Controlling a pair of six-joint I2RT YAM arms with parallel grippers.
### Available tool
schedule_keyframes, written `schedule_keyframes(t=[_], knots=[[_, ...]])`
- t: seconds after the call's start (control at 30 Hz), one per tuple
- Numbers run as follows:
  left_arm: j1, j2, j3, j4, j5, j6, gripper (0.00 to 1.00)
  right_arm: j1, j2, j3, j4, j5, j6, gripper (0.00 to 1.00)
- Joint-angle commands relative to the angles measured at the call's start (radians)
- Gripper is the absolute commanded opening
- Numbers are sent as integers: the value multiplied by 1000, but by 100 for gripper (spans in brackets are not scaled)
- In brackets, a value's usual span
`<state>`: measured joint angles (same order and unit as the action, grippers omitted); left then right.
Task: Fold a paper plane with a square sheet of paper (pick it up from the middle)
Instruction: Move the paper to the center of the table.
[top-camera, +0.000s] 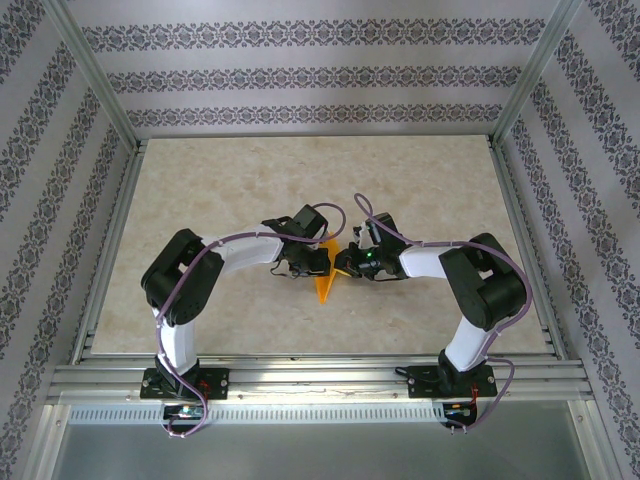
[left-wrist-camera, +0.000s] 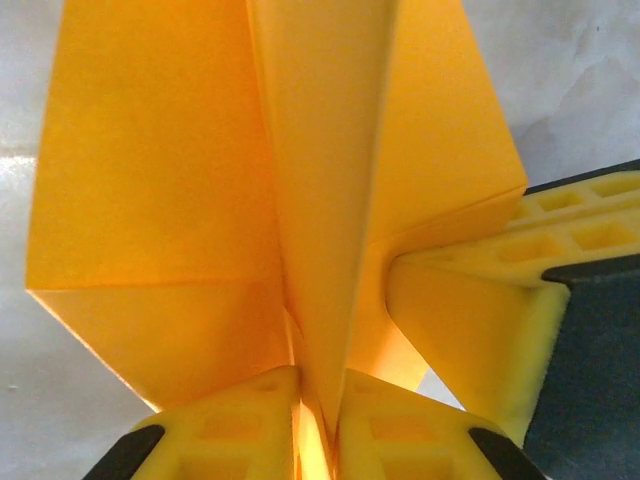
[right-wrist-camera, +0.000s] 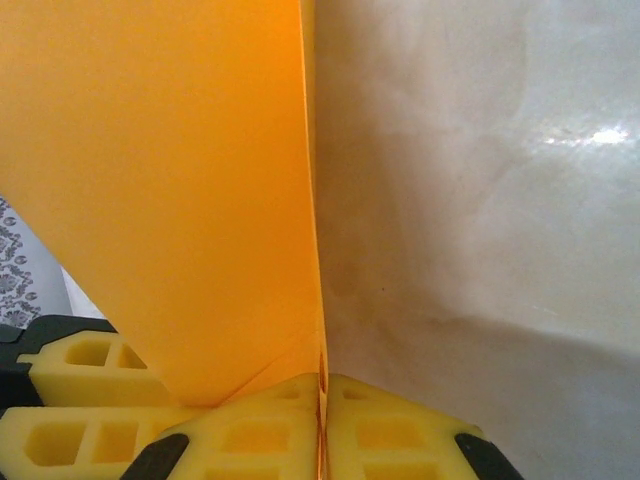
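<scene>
The bright orange paper plane hangs between my two grippers over the middle of the table, its point towards the near edge. In the left wrist view its centre keel runs down between the yellow pads, with wings spread to both sides. My left gripper is closed narrowly around that keel. My right gripper is shut on a thin edge of the paper. The two grippers face each other almost touching. A right finger shows beside the keel in the left wrist view.
The beige marble-patterned table is walled by an aluminium frame and patterned panels. Both arms bend inward from their bases at the near edge. A left finger sits low at the left of the right wrist view.
</scene>
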<state>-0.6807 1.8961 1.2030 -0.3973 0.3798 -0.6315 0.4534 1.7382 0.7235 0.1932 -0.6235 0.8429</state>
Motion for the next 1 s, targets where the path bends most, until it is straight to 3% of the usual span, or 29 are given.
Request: schedule_keyframes(t=[0.0, 0.23, 0.97], knots=[[-14, 26, 26, -53, -34, 18, 17, -4, 15, -9, 20, -22, 9, 11], [-19, 35, 34, -72, -64, 21, 18, -4, 14, -10, 22, -25, 10, 12], [-22, 52, 34, -9, 1, 0, 17, -4, 18, -16, 31, -30, 10, 13]])
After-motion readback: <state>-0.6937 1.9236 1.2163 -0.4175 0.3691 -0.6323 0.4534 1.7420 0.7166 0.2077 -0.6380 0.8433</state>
